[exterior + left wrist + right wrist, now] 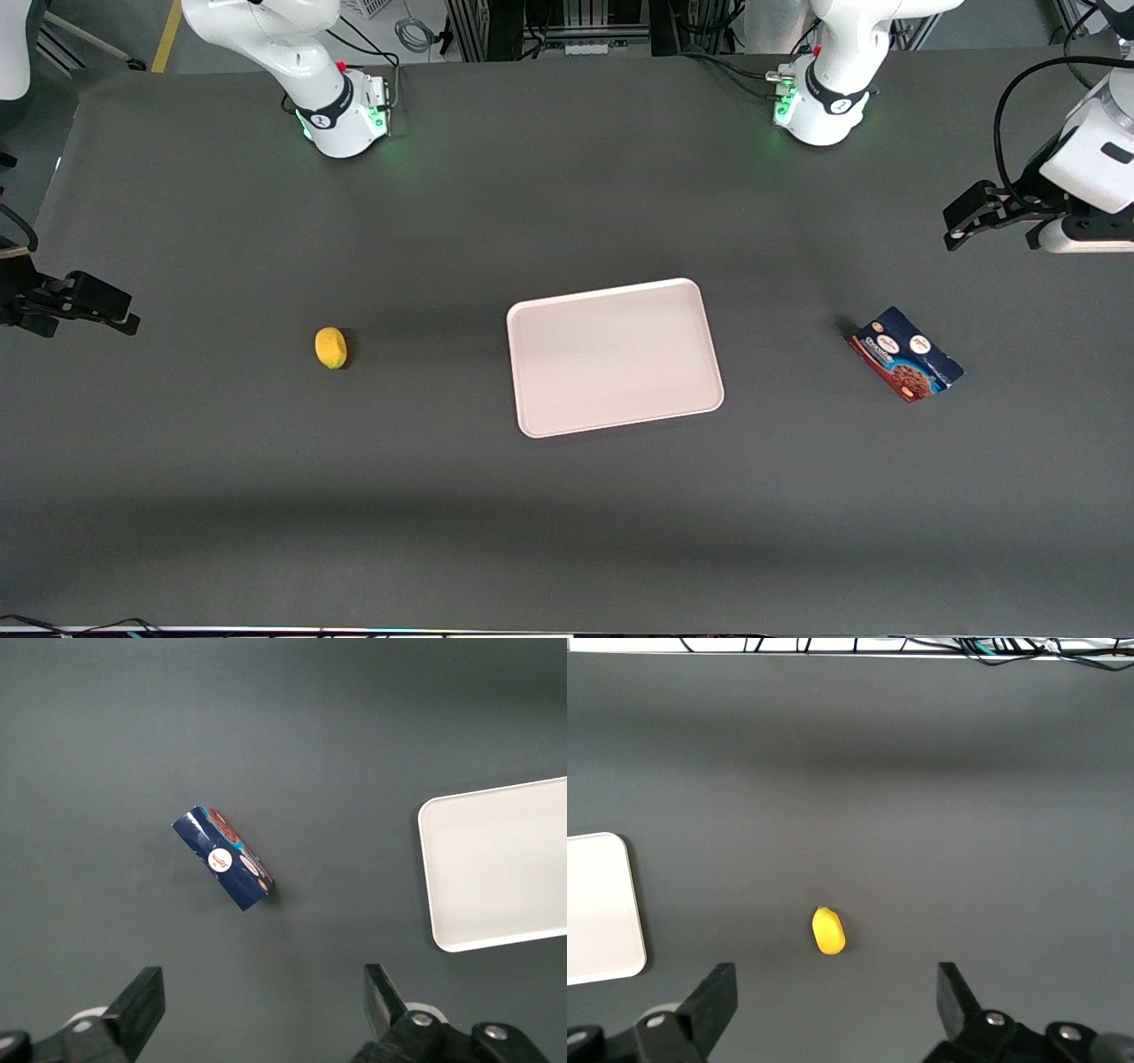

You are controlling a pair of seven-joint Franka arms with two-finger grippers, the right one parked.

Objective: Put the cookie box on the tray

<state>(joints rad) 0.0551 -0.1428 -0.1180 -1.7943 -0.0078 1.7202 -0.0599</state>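
Observation:
The cookie box point(906, 354), a flat navy carton with a red-brown edge and a cookie picture, lies on the dark table toward the working arm's end; the left wrist view shows the cookie box point(223, 858) too. The pale pinkish-white tray point(615, 356) sits mid-table, bare, and the tray point(496, 864) also shows in the wrist view. My gripper point(961, 221) hangs high at the working arm's end, farther from the front camera than the box and apart from it. In the wrist view the gripper point(263, 992) is open, with nothing between its fingers point(142, 1001).
A small yellow lump point(330, 347) lies on the table toward the parked arm's end, level with the tray, and the yellow lump point(828, 931) shows in the right wrist view too. The two arm bases point(819, 106) stand at the table's back edge.

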